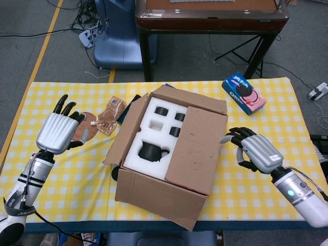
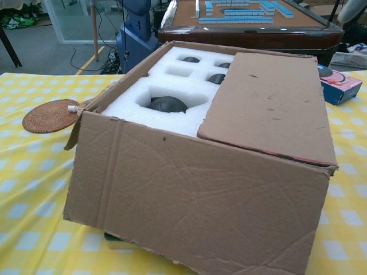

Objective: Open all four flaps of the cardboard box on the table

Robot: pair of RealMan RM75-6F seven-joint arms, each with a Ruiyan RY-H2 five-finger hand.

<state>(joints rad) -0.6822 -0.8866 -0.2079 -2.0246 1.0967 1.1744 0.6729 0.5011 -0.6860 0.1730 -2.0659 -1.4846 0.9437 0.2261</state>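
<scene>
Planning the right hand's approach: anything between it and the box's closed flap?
No. In the head view only bare checkered tablecloth separates the right hand from the cardboard box, whose closed flap lies nearest it.

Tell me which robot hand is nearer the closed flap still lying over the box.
Right. The right robot hand sits just beside the closed flap, at its outer edge. The left robot hand is far across the table, over the round coaster.
</scene>
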